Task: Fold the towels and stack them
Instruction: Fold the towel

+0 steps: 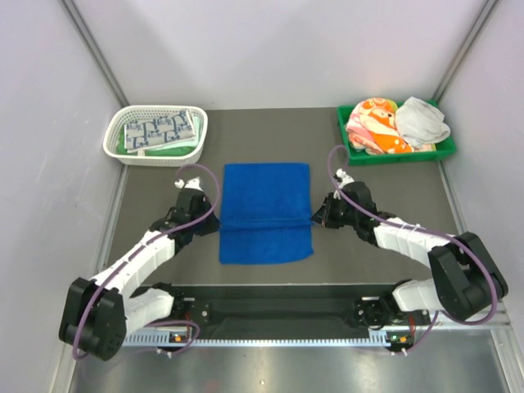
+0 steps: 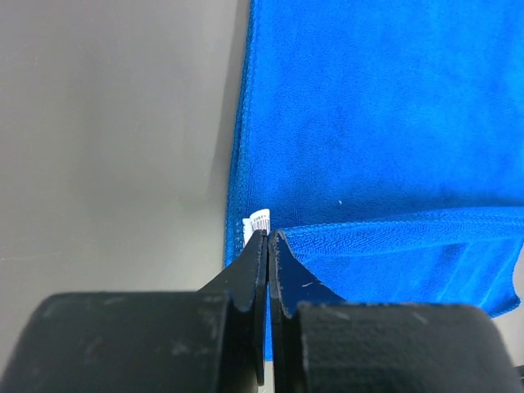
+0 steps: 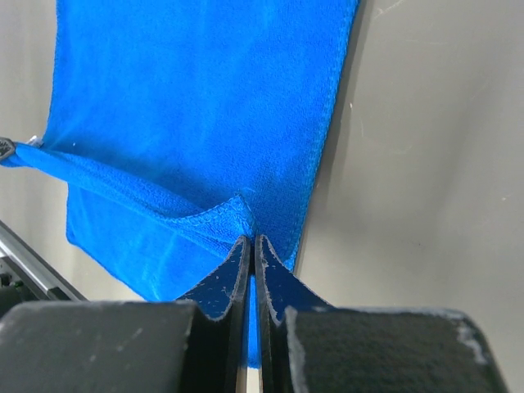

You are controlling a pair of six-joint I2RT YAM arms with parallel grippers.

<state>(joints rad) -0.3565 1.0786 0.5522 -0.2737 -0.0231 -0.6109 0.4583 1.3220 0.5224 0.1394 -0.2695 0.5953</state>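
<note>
Overhead: blue towel [image 1: 266, 201] lies mid-counter, a hem line crossing it between left fingers [image 1: 211, 223] and right fingers [image 1: 319, 219] at its side edges. The fingertips are hard to make out, and bare counter [image 1: 262, 135] surrounds it.

Left wrist: left fingers [image 2: 254, 266] clamp the hem beside a white tag [image 2: 260, 219].

Right wrist: right fingers [image 3: 240, 266] pinch the hem, and the towel's far edge is cut off.

Soft, even overhead light brightens the pale walls [image 1: 41, 164] and leaves only faint shadows on the worktop [image 1: 262, 131]. In the wrist views the left hand [image 2: 266, 235] and right hand [image 3: 250, 239] blur near the lens, while the blue towel [image 2: 385, 106] is sharp, softly shadowed along its left edge.
</note>
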